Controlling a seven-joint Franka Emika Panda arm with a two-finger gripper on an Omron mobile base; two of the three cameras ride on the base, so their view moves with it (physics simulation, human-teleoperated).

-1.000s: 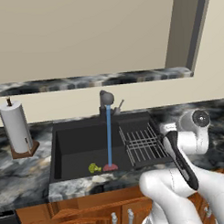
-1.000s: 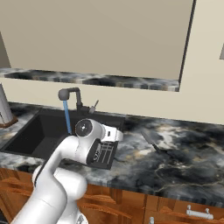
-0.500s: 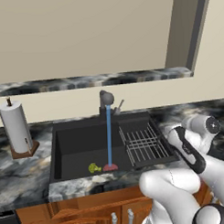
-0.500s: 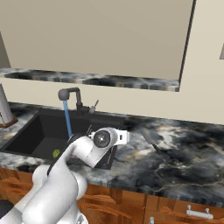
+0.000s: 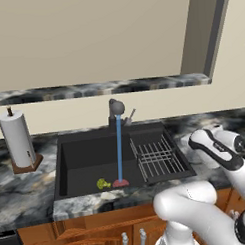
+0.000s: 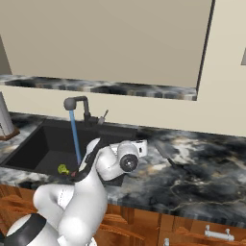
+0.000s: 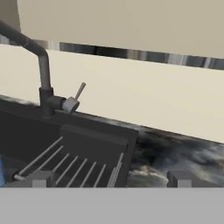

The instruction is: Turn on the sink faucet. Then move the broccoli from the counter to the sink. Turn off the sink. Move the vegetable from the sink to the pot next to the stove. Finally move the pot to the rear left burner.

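Dark marbled surface (image 6: 202, 178) framed the sink (image 5: 80, 156) where broccoli (image 5: 103, 183) lay beside running water, so the spread, empty gripper (image 7: 109, 178) should approach the faucet lever (image 7: 78, 92) squarely to shut it off.

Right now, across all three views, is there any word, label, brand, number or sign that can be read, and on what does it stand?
None: no readable text shows in these pictures.
Paper towel roll: plain white, no print.
Faucet and its handle: no marking.
Sink and the rack in it: no label.
Wall and cabinet fronts: plain, no sign.
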